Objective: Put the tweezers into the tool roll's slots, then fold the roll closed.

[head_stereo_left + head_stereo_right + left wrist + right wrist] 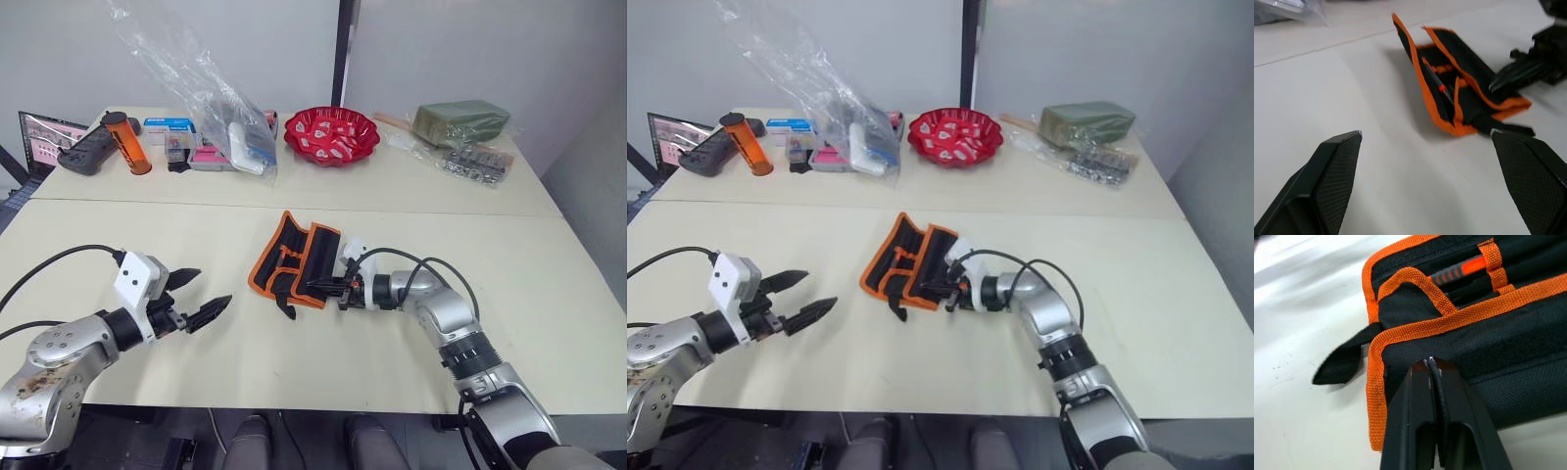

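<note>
From the head, the tool roll [294, 259] lies partly folded mid-table, the right gripper [328, 286] at its near edge, the left gripper [198, 297] spread wide, well apart. The right wrist view shows fingers [1420, 416] pressed together against the black flap, perhaps pinching fabric. Both wrist views show the slots, with what may be tweezers [1436, 84] tucked inside.

Bright even light, soft shadows, blurred close-ups

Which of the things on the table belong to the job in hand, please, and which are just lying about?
Job: tool roll, part folded; right gripper, shut at its edge; left gripper, open.

Lying about: red bowl, orange bottle, plastic bag, green bundle.
</note>
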Controlling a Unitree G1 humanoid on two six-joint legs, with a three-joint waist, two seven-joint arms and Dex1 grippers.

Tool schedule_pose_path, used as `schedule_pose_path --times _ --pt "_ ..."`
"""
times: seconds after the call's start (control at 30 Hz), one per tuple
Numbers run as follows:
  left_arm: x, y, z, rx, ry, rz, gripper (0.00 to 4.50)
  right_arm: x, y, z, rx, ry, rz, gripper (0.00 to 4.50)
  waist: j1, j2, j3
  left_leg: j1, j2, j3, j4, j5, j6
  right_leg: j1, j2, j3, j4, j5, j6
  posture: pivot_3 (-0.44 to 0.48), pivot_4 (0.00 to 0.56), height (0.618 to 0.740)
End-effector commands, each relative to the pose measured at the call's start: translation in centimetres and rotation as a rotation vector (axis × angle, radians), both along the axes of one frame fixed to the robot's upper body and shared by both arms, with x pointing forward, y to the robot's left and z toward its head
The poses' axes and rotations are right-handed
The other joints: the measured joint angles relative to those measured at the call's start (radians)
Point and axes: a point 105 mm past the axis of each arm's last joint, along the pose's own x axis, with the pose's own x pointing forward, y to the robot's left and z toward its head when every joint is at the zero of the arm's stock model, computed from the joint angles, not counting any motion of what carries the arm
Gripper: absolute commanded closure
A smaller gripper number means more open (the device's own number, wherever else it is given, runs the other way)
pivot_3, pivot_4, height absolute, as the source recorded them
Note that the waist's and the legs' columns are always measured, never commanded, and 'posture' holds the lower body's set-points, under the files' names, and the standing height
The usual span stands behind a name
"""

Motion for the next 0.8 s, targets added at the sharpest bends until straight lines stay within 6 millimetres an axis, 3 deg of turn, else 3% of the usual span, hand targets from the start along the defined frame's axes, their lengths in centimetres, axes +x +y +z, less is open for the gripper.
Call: schedule_pose_path --times 0.03,0.13,0.43,0.67,0.8 --pt "1.0 0.0 -0.1 -0.053 0.005 0.044 0.0 0.4 -0.8 -1.0 -0.021 0.016 -0.054 4.47 0.0 0.0 0.0 0.001 0.0 0.0 0.0 0.0 0.0 0.001 0.0 0.0 0.0 0.0 -0.001 0.0 0.15 0.74" --pt "2.2 -0.3 -0.3 -0.129 0.015 0.078 0.0 0.3 -0.9 -1.4 -0.036 0.018 -0.056 4.47 0.002 0.0 0.0 0.003 0.0 0.0 0.0 0.0 0.0 0.003 0.0 0.0 0.0 0.0 0.0 0.0 0.15 0.74" --pt "5.3 -3.7 -1.7 -0.199 0.084 0.023 0.0 -0.3 -0.7 -1.6 -0.037 0.06 -0.058 4.47 0.005 -0.001 -0.001 0.012 -0.001 -0.001 0.0 0.0 0.0 0.014 0.0 0.0 -0.001 -0.002 0.003 0.0 0.15 0.74" --pt "6.8 -4.8 -1.2 -0.201 0.063 -0.011 2.2 -0.1 -0.9 -1.5 -0.024 0.077 -0.092 4.5 0.006 -0.001 -0.001 0.012 -0.001 -0.002 0.0 0.0 0.0 0.014 0.0 0.0 -0.001 -0.002 0.003 0.0 0.15 0.74" --pt "6.5 -6.2 -2.0 -0.11 0.122 -0.116 3.52 -0.1 -1.0 -1.5 -0.034 0.078 -0.102 4.5 0.006 -0.001 -0.001 0.012 -0.001 -0.002 0.0 0.0 0.0 0.014 0.0 0.0 -0.001 -0.002 0.004 0.0 0.15 0.74"
